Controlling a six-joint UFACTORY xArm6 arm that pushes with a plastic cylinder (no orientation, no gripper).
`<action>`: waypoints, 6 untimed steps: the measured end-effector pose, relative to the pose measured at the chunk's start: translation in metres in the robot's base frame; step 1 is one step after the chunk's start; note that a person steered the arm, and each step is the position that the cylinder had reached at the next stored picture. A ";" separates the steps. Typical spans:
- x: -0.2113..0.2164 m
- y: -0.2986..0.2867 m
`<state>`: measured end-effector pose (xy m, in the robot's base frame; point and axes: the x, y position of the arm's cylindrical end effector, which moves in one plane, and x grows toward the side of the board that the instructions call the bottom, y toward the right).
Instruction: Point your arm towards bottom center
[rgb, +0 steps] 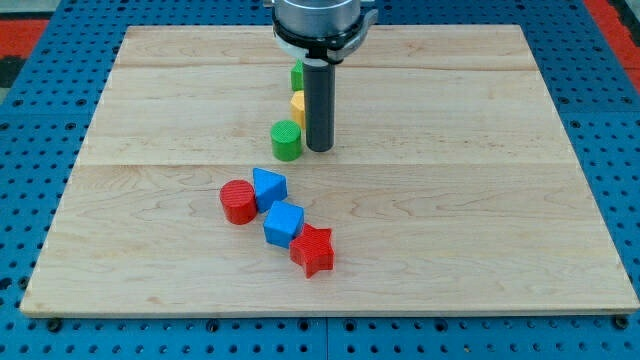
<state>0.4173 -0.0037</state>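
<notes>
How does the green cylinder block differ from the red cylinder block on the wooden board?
The green cylinder block stands just to the view's left of my tip; the red cylinder block lies farther toward the view's bottom-left. The green one stands alone; the red one touches a blue block. Both are ridged upright cylinders.

The rod (319, 105) hides most of two blocks at its nine o'clock — a green block (297, 74) and a yellow block (298, 104), shapes impossible to tell. The arm's housing (318, 20) is cut off at twelve o'clock.
</notes>
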 end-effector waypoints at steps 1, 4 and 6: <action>0.019 0.011; 0.201 0.015; 0.153 -0.109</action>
